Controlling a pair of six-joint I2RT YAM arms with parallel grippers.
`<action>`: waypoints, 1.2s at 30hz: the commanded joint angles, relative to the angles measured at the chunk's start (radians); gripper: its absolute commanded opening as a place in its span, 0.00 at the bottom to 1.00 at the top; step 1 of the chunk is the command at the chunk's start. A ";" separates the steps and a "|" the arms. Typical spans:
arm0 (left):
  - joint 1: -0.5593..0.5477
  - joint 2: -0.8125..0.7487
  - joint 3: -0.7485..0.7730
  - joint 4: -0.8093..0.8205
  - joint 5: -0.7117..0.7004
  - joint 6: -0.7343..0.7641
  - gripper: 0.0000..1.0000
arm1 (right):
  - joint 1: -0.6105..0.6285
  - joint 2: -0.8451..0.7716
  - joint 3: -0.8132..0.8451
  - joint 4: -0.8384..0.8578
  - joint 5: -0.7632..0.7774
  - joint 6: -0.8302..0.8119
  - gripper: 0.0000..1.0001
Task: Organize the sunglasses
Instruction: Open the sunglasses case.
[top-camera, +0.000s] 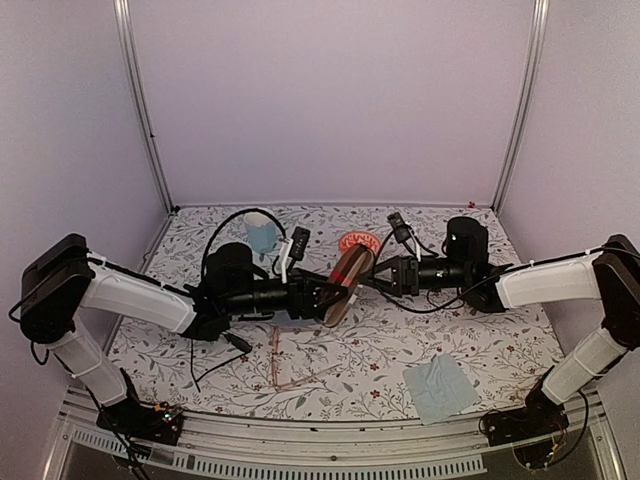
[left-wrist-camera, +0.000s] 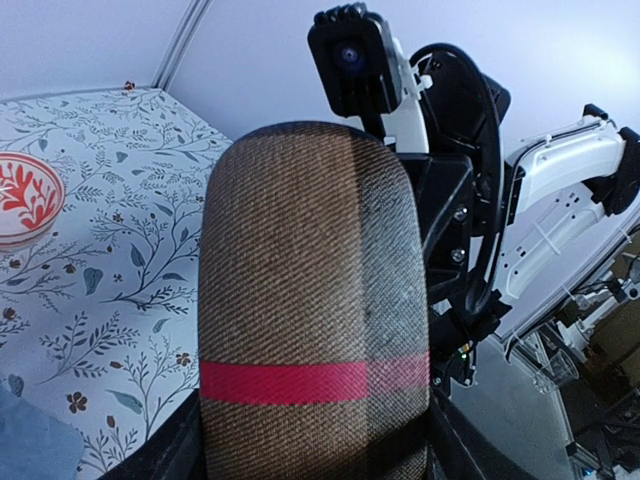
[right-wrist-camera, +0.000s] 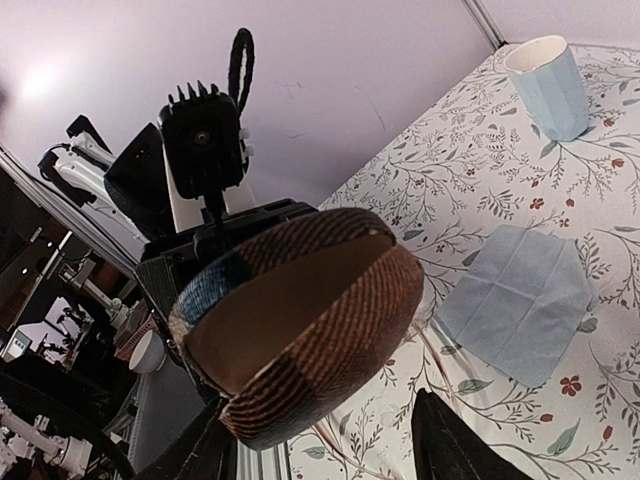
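The brown woven-fabric oblong case (left-wrist-camera: 310, 280) between the left fingers (left-wrist-camera: 172, 458) bears a red band, and its lining is tan. The tablecloth (left-wrist-camera: 120, 250) is white with grey leafy sprigs.

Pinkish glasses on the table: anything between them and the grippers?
Nothing visible lies between. The pinkish glasses sit uncovered on the table, but the left gripper grips the brown case and the right gripper flanks it, jaws open.

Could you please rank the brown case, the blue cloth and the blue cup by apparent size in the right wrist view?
1. brown case: largest, though it is nearest the camera, which inflates it.
2. blue cloth
3. blue cup: smallest, and farthest away.
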 joint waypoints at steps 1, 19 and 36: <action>-0.046 -0.078 0.013 0.233 0.206 0.032 0.00 | -0.062 0.075 -0.007 -0.147 0.248 -0.002 0.59; -0.036 -0.079 -0.012 0.284 0.192 -0.005 0.00 | -0.063 0.098 -0.021 -0.154 0.256 -0.015 0.58; -0.017 -0.086 -0.049 0.366 0.202 -0.060 0.00 | -0.064 0.119 -0.028 -0.156 0.234 -0.041 0.55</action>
